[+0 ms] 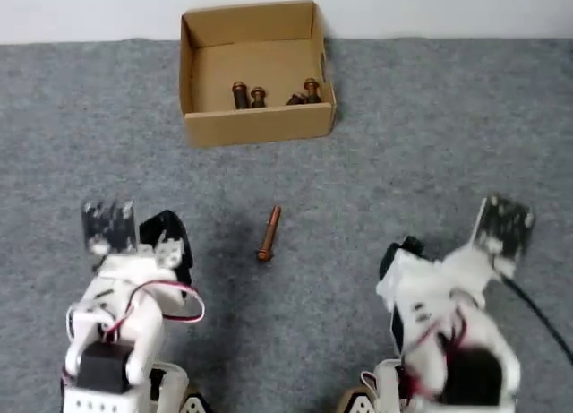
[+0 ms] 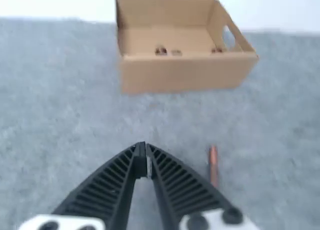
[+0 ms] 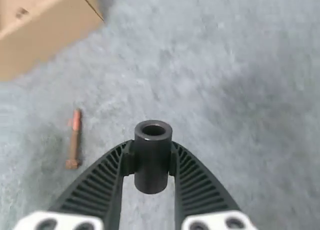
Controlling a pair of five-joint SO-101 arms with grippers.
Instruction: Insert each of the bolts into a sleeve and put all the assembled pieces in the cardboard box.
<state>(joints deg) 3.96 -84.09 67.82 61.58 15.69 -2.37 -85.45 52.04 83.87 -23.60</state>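
right gripper [image 3: 151, 150], seen from its own wrist camera, holds a dark sleeve [image 3: 152, 157] between its two ribbed black fingers, pinched at the sides. the sleeve stands upright with its open bore facing the camera. left gripper [image 2: 145, 150], seen from its wrist camera, has its fingertips pressed together with nothing between them, above the grey carpet.

one copper-coloured bolt [image 1: 269, 234] lies loose on the carpet [image 1: 403, 153] at the middle of the high view, between the two arms and apart from both. its head points toward the bottom of the frame and its shank tilts slightly right. the same bolt [image 3: 74, 140] shows near the right gripper in the right wrist view, and just beside the left gripper [image 2: 213, 165] in the left wrist view.

left arm [image 1: 125, 296] sits at the lower left of the high view, right arm [image 1: 448, 314] at the lower right.

open cardboard box [image 1: 260, 126] sits at the top centre of the high view, well apart from the bolt. inside, assembled pieces [image 1: 240, 95] stand against the wall nearest the arms: two side by side left of centre, two more toward the right corner.
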